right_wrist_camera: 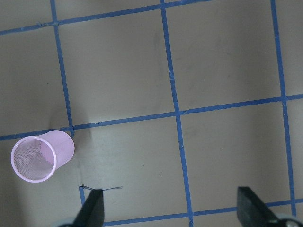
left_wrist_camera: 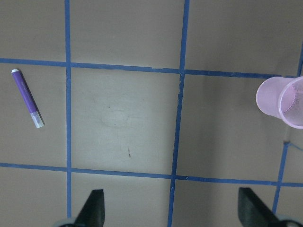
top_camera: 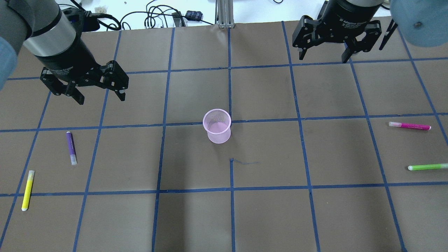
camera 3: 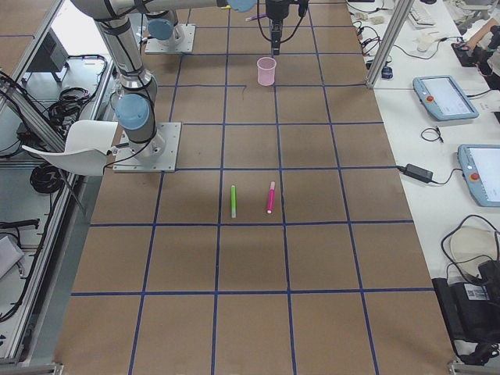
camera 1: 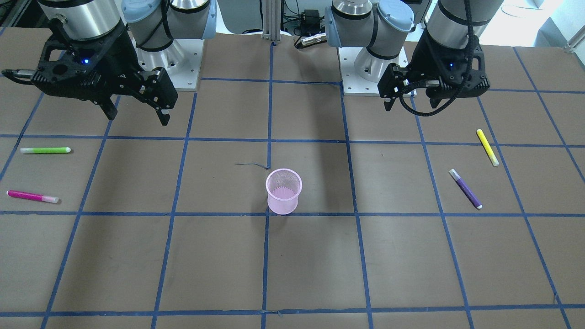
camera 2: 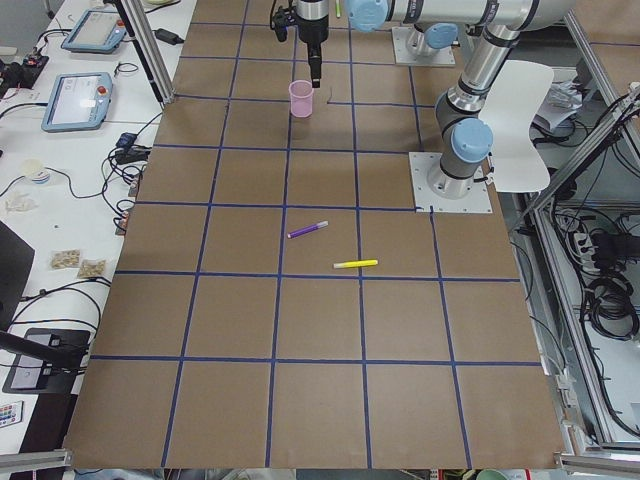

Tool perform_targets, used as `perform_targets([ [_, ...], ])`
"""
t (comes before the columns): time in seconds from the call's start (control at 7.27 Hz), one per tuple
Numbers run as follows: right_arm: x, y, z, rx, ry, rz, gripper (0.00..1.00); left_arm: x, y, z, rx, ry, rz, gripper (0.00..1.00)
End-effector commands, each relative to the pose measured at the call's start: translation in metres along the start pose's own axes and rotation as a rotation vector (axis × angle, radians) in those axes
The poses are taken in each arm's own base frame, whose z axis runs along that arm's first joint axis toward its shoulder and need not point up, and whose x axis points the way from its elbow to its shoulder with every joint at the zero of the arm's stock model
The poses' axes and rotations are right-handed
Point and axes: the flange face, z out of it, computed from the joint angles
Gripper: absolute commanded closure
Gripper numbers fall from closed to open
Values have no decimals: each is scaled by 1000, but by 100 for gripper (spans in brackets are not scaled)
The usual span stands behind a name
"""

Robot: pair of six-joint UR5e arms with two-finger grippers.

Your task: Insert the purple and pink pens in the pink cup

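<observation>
The pink mesh cup (top_camera: 217, 126) stands upright and empty at the table's middle; it also shows in the front view (camera 1: 284, 192). The purple pen (top_camera: 71, 147) lies flat on the robot's left side and shows in the left wrist view (left_wrist_camera: 27, 98). The pink pen (top_camera: 409, 126) lies flat on the right side and in the front view (camera 1: 33, 196). My left gripper (top_camera: 101, 99) is open and empty, above the table beyond the purple pen. My right gripper (top_camera: 323, 57) is open and empty, high above the far right, away from the pink pen.
A yellow pen (top_camera: 27, 190) lies near the purple pen on the left. A green pen (top_camera: 427, 167) lies near the pink pen on the right. Brown table cover (top_camera: 266, 217) with blue tape grid. Cables and a post sit at the far edge.
</observation>
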Motion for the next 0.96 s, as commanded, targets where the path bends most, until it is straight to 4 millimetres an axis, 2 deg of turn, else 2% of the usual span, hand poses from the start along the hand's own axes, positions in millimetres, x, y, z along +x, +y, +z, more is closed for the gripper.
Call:
perform_targets([
  [0.0, 0, 0, 0, 0, 0, 0, 0, 0, -2, 2, 0, 3, 2, 0],
  [0.55, 0, -2, 0, -13, -15, -24, 0, 1, -2, 1, 4, 13, -3, 0],
  [0.69, 7, -3, 1, -20, -7, -132, 0, 0, 1, 0, 0, 8, -4, 0],
  [0.83, 17, -3, 12, -68, 5, -220, 0, 0, 1, 0, 0, 8, -4, 0],
])
